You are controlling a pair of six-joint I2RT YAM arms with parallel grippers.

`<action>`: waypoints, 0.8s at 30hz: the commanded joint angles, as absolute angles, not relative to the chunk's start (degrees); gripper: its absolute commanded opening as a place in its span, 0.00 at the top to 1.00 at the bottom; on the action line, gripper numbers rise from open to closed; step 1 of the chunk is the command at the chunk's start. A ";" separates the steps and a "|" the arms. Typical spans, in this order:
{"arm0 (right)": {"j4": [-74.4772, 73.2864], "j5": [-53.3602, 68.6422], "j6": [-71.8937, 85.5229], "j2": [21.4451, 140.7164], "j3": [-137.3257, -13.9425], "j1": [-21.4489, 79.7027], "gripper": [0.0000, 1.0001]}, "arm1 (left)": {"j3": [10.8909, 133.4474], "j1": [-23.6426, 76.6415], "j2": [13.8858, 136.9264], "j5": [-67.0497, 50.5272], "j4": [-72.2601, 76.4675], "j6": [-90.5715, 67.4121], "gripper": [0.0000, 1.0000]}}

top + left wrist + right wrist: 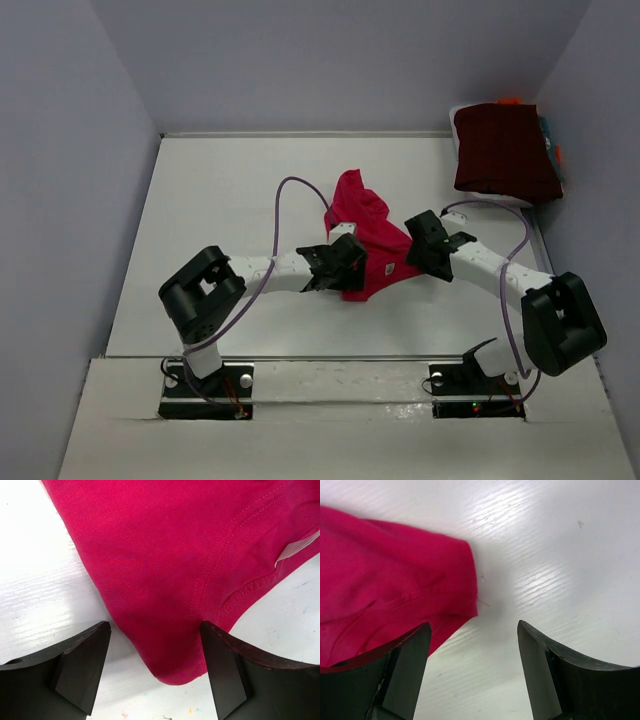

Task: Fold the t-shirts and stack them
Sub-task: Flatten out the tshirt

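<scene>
A bright crimson-pink t-shirt (pixel 365 225) lies crumpled in the middle of the white table (pixel 220 200). My left gripper (pixel 350 268) is open at its near left edge. In the left wrist view a rounded fold of the shirt (pixel 165 580), beside the collar seam and a white label (pixel 295 550), reaches between the open left gripper (pixel 155 626) without being pinched. My right gripper (pixel 412 250) is at the shirt's right side. In the right wrist view the open right gripper (pixel 473 625) spans bare table, with a hemmed shirt edge (pixel 385 590) by its left finger. A folded dark maroon t-shirt (pixel 505 150) lies at the back right.
The maroon t-shirt rests on a pile of other folded cloth with white (pixel 462 125), orange and teal edges showing, tight in the back right corner. Grey walls close in the table at the back and on both sides. Both arm bases are bolted at the near edge.
</scene>
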State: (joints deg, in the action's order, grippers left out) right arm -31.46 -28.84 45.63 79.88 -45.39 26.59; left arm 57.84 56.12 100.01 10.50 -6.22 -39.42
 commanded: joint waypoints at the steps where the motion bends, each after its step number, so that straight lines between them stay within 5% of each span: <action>1: -30.33 -30.42 43.69 80.77 -47.90 23.30 0.26 | 58.62 55.99 98.27 9.49 -7.56 -38.76 0.15; 24: -24.00 -22.32 41.48 88.33 -48.87 21.97 0.38 | 56.43 55.99 94.83 2.20 -6.68 -39.02 0.15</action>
State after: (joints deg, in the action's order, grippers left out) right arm -26.33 -22.28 41.76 88.90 -48.25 22.09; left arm 56.99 56.12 96.38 5.17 -7.51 -39.29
